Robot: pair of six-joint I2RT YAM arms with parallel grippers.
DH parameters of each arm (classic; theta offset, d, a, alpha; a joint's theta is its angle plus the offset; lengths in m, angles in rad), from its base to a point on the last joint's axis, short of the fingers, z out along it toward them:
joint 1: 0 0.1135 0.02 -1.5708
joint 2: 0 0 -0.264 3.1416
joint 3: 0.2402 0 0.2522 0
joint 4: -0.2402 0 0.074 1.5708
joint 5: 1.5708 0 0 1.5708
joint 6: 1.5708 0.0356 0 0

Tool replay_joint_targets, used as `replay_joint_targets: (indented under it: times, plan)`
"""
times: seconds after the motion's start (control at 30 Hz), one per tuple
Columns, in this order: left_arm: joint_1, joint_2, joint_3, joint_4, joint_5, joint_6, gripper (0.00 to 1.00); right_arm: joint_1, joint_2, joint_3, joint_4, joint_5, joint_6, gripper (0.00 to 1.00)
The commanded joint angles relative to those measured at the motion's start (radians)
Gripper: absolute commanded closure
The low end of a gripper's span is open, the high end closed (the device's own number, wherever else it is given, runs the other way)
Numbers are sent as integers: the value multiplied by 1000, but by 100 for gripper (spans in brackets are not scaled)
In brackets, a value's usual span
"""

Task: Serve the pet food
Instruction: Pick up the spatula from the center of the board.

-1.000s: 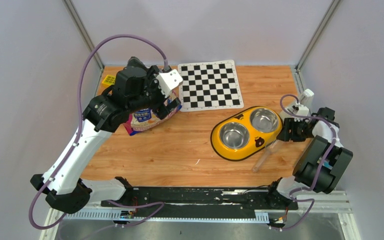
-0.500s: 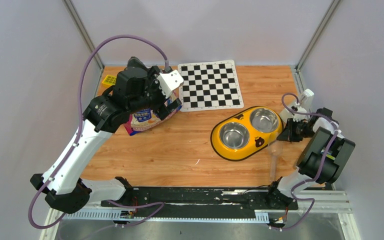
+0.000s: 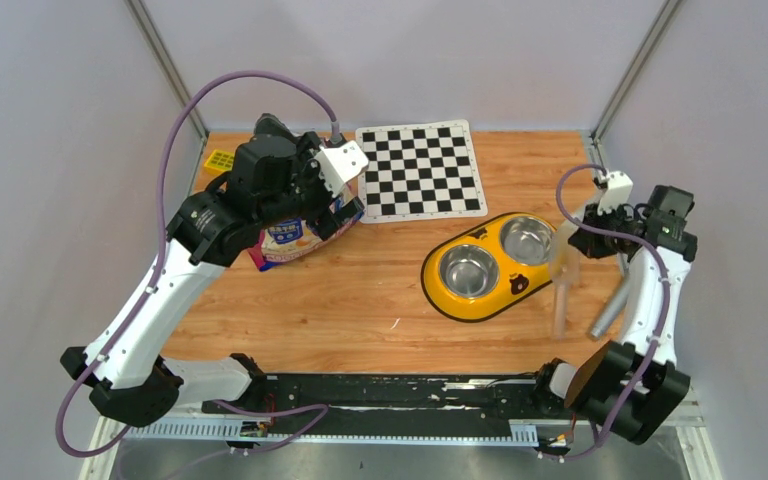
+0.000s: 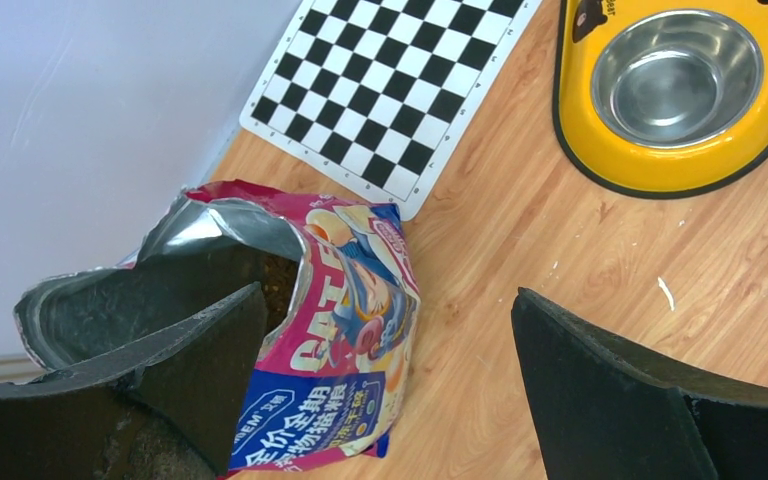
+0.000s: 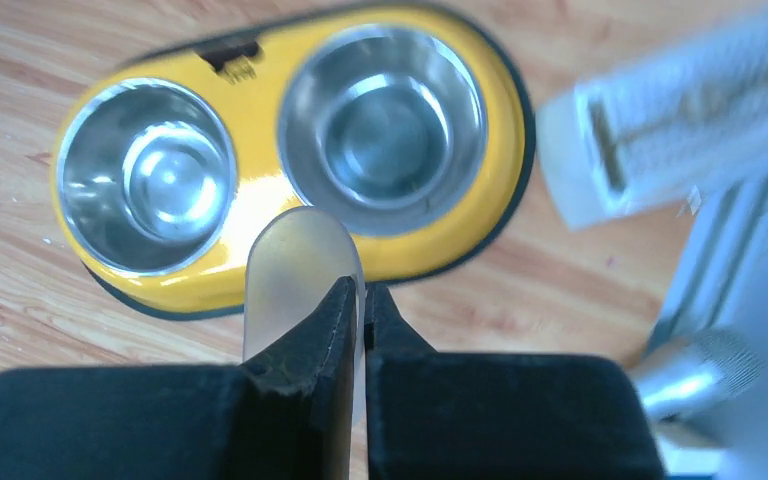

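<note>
The only print I can read is on the cat food bag (image 4: 345,350), which stands near the far left corner of the desk (image 4: 520,260). Large pale letters on its front spell "CAT"; whatever follows is lost in the crumpled foil. Lower down, on a dark blue panel, bold white Chinese characters read 全价全期. A second line beneath them ends in 猫粮, but I cannot make out its beginning. At the top of that panel is a small white word of which only "EMI" shows. The yellow double bowl (image 4: 570,110) has black cartoon marks on its rim, and any lettering in them is too small to read.
</note>
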Motion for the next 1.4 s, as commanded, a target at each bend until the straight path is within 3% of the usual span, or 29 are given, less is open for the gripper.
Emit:
replay_joint_targets:
  times: [0.0, 0.2, 0.3, 0.57, 0.77, 1.13, 1.37]
  plan:
    - [-5, 1, 32, 44, -12, 18, 0, 146, -100, 144, -36, -21, 27, 100]
    - [-5, 51, 156, 60, 51, 16, 0, 430, -36, 357, -26, -43, 107, 100]
    - [-4, 111, 240, 22, 182, -16, 0, 574, 21, 435, -1, -104, 125, 100]
    - [29, 258, 363, 25, 384, -201, 0, 883, 115, 499, 131, -93, 134, 100]
    - [135, 400, 437, 6, 660, -369, 0, 948, 116, 486, 234, -115, 173, 100]
    - [138, 493, 438, -67, 804, -354, 7, 984, 79, 421, 297, -96, 175, 100]
    - [138, 528, 465, -98, 785, -339, 18, 1005, 94, 415, 296, -52, 159, 100]
